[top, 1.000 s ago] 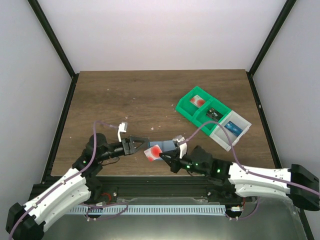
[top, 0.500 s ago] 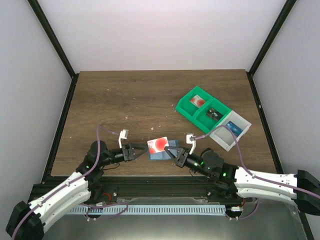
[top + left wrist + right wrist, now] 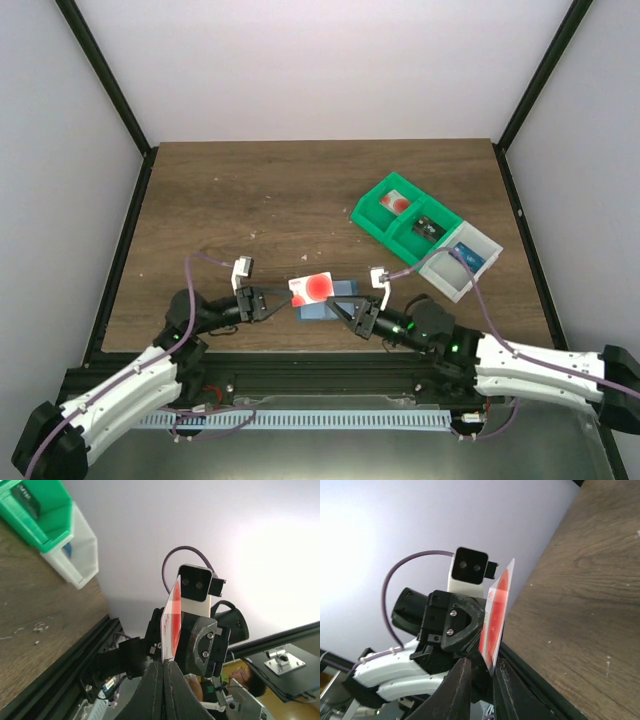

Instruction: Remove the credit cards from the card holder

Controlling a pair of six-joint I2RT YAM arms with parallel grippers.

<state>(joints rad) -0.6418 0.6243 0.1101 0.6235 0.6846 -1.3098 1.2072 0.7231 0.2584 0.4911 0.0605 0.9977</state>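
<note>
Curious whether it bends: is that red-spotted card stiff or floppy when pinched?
Probably stiff: the credit card stands straight from the left gripper, pinched only by one edge. Likely light: it looks very thin edge-on. Its smooth face might slip.

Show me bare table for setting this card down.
Bare wood: the table's far strip left of the bins, and the left side beyond the left gripper. Crowded: near middle, where it and the right gripper meet at card and card holder.

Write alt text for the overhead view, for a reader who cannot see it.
The left gripper and right gripper meet near the wooden table's front edge, a red-marked credit card and blue card holder between them. A green-and-white bin sits right.
</note>
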